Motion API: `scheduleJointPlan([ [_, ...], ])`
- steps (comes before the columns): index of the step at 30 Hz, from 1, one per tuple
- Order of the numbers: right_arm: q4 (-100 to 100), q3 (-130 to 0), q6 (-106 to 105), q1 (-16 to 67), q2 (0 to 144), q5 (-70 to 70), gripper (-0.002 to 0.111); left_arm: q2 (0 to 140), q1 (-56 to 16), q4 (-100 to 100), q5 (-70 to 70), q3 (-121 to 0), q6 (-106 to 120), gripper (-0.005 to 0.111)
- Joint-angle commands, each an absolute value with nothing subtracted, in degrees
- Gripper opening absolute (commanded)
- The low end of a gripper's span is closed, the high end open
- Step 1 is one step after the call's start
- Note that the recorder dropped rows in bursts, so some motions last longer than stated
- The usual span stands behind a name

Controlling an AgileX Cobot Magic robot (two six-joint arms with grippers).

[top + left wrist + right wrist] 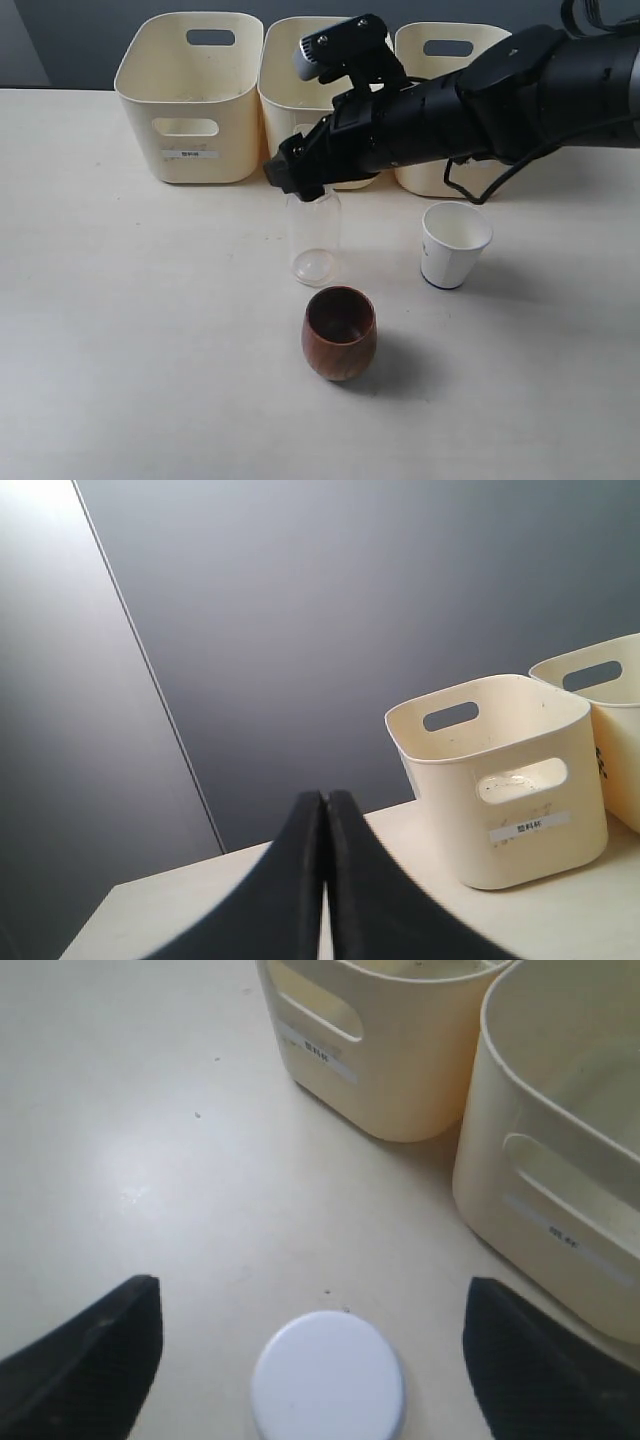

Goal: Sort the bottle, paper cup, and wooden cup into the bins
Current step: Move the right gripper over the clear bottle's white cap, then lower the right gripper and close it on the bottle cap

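My right pincer (312, 1355) is spread wide, one dark finger (85, 1360) on each side of the bottle's white cap (328, 1377), and neither finger touches it. That cap only shows on the right wrist camera. From the exterior camera the pincer (300, 180) covers the top of the bottle (314, 240), so there I get just the clear body standing upright on the table (120, 330) directly under the pincer.

Past the cap, the wrist camera gives me two bins: one (385, 1040) ahead with its label strip, and one (565, 1160) close by off the other finger. The exterior camera shows all three in a row behind the pincer: the left bin (190, 95) clear of the arm, the middle one (290, 85) partly hidden by the arm, the right one (450, 50) mostly behind it.

On the near side of the pincer, only the exterior camera finds the cups. The wooden cup (340, 333) stands upright just in front of the bottle, apart from it. The paper cup (455, 244) stands upright under the forearm, well to the side of the bottle.

My left pincer (326, 880) is pressed together with nothing in it. Its camera sees a bin (500, 780) beyond the tips and the edge of a second bin (610, 710). I cannot find this arm on the exterior camera.
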State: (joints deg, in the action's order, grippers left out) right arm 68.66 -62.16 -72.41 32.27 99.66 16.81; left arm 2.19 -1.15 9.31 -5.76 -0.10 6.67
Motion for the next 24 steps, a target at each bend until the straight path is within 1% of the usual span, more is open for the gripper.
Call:
scheduleJointPlan([
  [1,68.8,-62.5,-72.8,32.7,100.9,16.1,0.078,2.1,-1.2,9.3,-6.1,0.0,6.5,0.000],
  [24,68.4,-62.5,-72.8,32.7,102.5,15.1,0.077,2.1,-1.2,9.3,-6.1,0.0,6.5,0.000],
])
